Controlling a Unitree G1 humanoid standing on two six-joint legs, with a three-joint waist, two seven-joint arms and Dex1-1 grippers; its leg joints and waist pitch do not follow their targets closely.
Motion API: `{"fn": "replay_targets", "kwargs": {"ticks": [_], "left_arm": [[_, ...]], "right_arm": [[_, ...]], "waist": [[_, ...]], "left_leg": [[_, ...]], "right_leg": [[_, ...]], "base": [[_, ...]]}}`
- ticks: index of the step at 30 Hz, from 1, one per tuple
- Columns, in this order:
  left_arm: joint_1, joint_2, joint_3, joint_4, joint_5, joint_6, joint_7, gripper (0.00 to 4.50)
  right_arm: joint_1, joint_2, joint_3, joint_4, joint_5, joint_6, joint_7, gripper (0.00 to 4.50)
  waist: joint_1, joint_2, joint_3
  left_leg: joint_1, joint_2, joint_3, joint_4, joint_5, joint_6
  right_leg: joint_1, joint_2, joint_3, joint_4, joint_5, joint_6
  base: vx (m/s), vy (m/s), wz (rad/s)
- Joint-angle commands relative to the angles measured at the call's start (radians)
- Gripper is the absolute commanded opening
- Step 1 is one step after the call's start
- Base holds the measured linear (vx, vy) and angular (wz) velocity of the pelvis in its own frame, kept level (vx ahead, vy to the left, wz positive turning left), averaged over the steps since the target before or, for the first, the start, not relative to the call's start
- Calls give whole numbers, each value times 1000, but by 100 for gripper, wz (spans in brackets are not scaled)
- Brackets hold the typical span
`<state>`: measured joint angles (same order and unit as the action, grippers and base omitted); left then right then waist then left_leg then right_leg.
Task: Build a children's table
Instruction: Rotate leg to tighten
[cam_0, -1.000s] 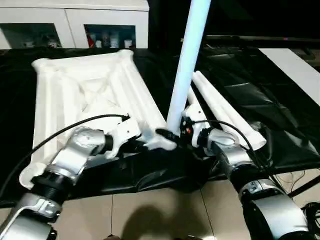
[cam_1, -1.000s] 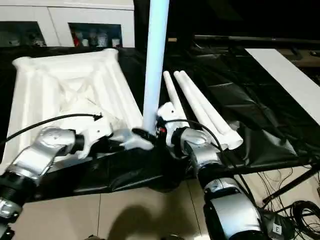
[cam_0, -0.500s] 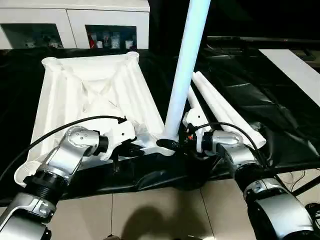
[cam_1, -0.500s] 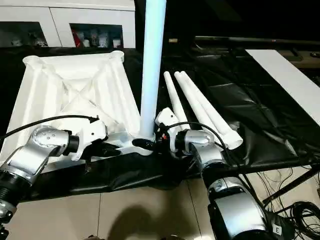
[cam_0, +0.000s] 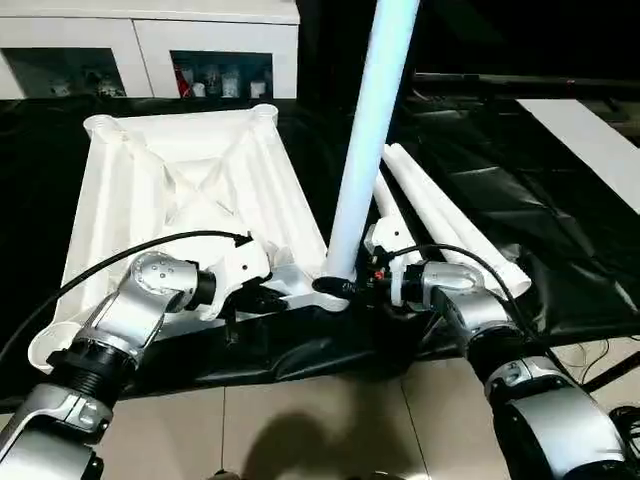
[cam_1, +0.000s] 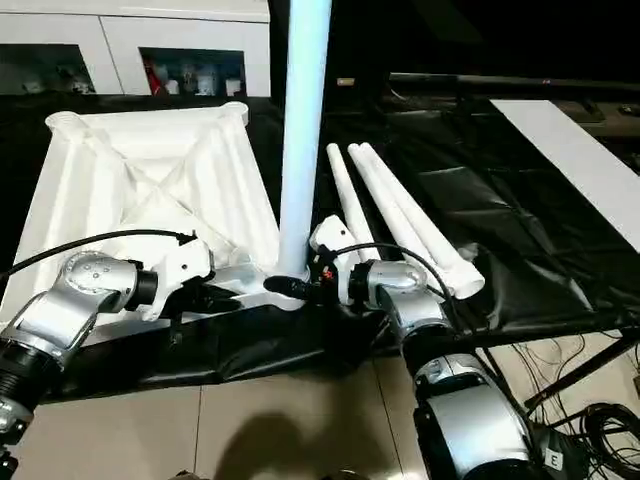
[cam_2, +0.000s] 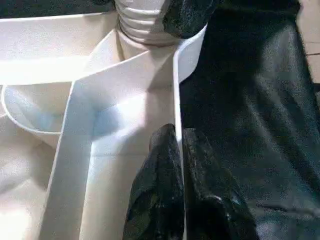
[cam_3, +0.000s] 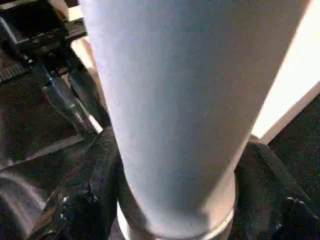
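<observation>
The white table top (cam_0: 180, 190) lies upside down on the black sheet, ribs up. One white leg (cam_0: 365, 140) stands upright in its near right corner socket. My right gripper (cam_0: 340, 287) hugs that leg's base. In the right wrist view its black fingers (cam_3: 95, 190) press on both sides of the tube. My left gripper (cam_0: 275, 297) is beside the same corner. In the left wrist view it (cam_2: 178, 145) is shut on the top's thin near rim. Three more legs (cam_1: 400, 215) lie side by side to the right of the top.
A flat white board (cam_0: 590, 140) lies at the far right on the black sheet. White cabinets (cam_0: 150, 40) stand behind. Tiled floor (cam_0: 300, 430) runs along the near edge, with cables (cam_1: 600, 420) at the lower right.
The table top has swung round and settled squarer. The leg's base has come down into the corner socket. My right fingers have drawn in around it. The left grip holds.
</observation>
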<state>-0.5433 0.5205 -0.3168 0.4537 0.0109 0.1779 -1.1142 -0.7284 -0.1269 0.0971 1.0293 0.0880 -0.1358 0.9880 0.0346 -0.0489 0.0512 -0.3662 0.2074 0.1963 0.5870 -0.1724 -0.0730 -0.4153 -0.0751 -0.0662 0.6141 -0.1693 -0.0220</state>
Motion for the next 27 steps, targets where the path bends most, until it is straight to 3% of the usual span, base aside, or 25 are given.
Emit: {"fn": "replay_targets", "kwargs": {"ticks": [1,2,5,8,10,12,16,18,21,22,23,24,25,27], "left_arm": [[-15,-9,1,32,44,32,49,0],[-41,-42,13,71,67,71,142,0],[-85,-102,38,134,93,131,293,0],[-163,-223,74,234,96,192,501,0],[-171,-235,75,244,96,190,517,0],[-187,-262,74,263,96,181,544,0],[-197,-284,63,263,101,147,542,0],[-194,-281,57,260,105,139,533,0],[-194,-278,51,270,107,110,526,0],[-195,-278,49,273,107,100,524,0],[-195,-278,49,274,106,92,521,0],[-197,-278,47,279,99,58,502,0],[-200,-280,48,285,99,35,503,0],[-204,-281,49,292,101,12,508,0]], "right_arm": [[-5,-12,-38,51,-19,24,-153,266],[-11,12,-58,79,-24,28,-294,265],[-22,53,-94,114,-16,41,-482,265],[-58,136,-172,170,35,66,-780,265],[-63,146,-180,174,42,68,-805,265],[-76,167,-192,181,54,65,-831,265],[-97,192,-195,181,62,41,-786,265],[-100,198,-204,174,65,14,-750,321],[-101,199,-201,163,55,-10,-734,344],[-101,193,-195,158,47,-13,-746,357],[-101,190,-192,154,43,-14,-752,370],[-96,175,-183,134,33,-17,-764,370],[-83,161,-169,105,22,-15,-752,370],[-69,148,-156,76,11,-13,-734,370]], "waist": [[-2,13,-58],[-3,14,-57],[-6,12,-56],[-2,14,-58],[0,12,-60],[1,12,-62],[7,12,-66],[8,14,-66],[5,13,-67],[-3,11,-67],[-5,12,-69],[-1,16,-70],[-1,18,-69],[3,15,-69]], "left_leg": [[18,29,-15,-71,-294,-9],[21,27,-16,-71,-309,-22],[22,25,-19,-71,-335,-36],[29,22,-19,-69,-334,-43],[29,20,-18,-67,-346,-39],[21,21,-18,-69,-337,-29],[12,21,-15,-68,-286,-4],[11,21,-13,-68,-267,4],[5,21,-15,-69,-269,10],[-5,20,-19,-71,-251,8],[-6,19,-20,-70,-232,6],[6,20,-16,-66,-232,9],[7,19,-15,-65,-234,13],[8,20,-12,-64,-228,21]], "right_leg": [[42,-62,49,-78,-321,-209],[39,-63,48,-83,-368,-194],[36,-65,47,-94,-447,-157],[28,-62,45,-97,-450,-142],[28,-60,43,-99,-440,-134],[32,-60,43,-96,-405,-131],[40,-61,45,-86,-300,-155],[43,-60,45,-81,-264,-171],[49,-62,44,-79,-263,-172],[58,-61,41,-77,-261,-167],[59,-62,41,-75,-249,-167],[50,-61,42,-77,-234,-179],[48,-60,43,-79,-228,-185],[51,-60,44,-76,-205,-196]], "base": [[0,0,0],[0,0,0],[0,0,0],[0,0,0],[0,0,0],[0,0,0],[0,0,0],[0,0,0],[0,0,0],[0,0,0],[0,0,0],[0,0,0],[0,0,0],[0,0,0]]}}
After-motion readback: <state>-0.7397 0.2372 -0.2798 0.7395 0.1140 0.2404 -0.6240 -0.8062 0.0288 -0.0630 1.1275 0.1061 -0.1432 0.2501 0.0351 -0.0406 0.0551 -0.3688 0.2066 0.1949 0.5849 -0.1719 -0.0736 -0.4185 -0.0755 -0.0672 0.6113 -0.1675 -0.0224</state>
